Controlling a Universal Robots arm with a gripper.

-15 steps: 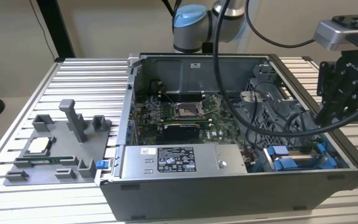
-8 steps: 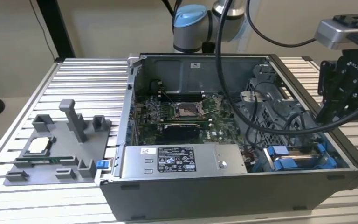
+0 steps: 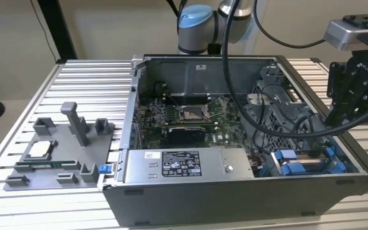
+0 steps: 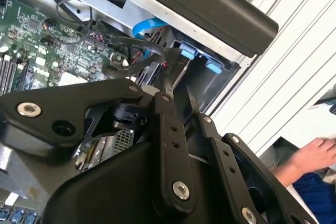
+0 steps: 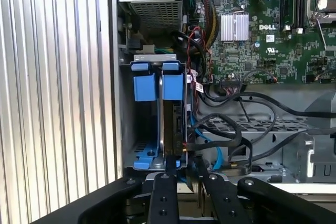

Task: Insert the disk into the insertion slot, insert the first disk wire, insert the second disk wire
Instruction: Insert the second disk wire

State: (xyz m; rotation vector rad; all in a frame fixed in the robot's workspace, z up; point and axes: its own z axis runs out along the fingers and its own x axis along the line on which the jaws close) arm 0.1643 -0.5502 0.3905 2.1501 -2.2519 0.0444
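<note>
The disk (image 5: 174, 129) stands on edge in its blue frame, sunk deep into the insertion slot (image 5: 144, 87), a grey bay with blue tabs in the case's front corner on the exterior view's right (image 3: 308, 163). My gripper (image 5: 185, 174) hangs straight above that bay (image 3: 333, 125). Its black fingers (image 4: 168, 129) are drawn close together at the bay's end, beside the wires. Dark wires (image 5: 231, 129) and a blue one curl beside the bay, the dark ones running to the disk's end by the fingertips.
The open case holds a motherboard (image 3: 184, 115) and a grey labelled power-supply box (image 3: 184, 165). A perforated metal cage (image 5: 252, 124) lies next to the bay. A grey fixture (image 3: 63, 153) with parts stands on the slatted table. A person's hand (image 4: 315, 153) shows beyond the table.
</note>
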